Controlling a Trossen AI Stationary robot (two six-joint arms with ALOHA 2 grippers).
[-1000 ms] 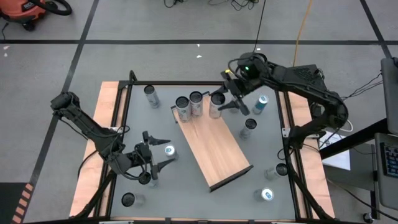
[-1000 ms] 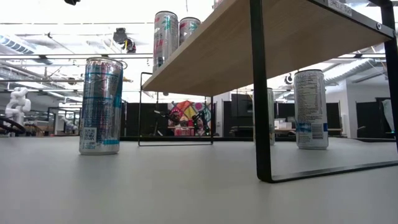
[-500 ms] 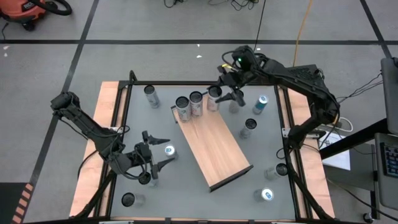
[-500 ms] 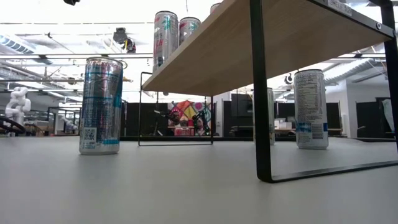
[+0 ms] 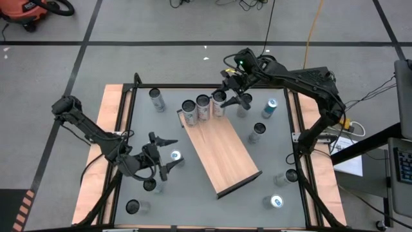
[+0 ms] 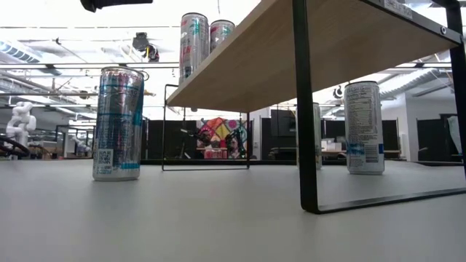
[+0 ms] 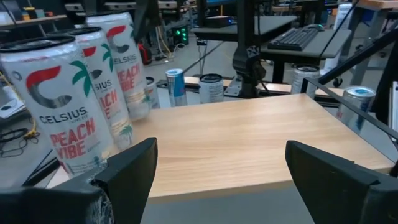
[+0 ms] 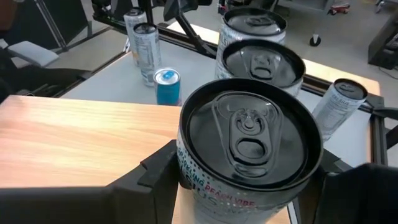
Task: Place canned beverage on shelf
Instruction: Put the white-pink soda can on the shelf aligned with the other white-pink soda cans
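The right gripper (image 5: 226,98) has its fingers (image 8: 155,171) pinching an upright Celsius can (image 8: 249,155) on the shelf (image 5: 222,151), beside two others; left gripper (image 5: 164,154) waits spread nearby.

We reach our right arm in from the right side, elbow high, wrist bent down at the far edge | our right tool (image 5: 228,98) is closed around a can (image 8: 249,149), a finger on each side | our left arm lies low at the near left, left tool (image 5: 168,154) spread wide, holding nothing
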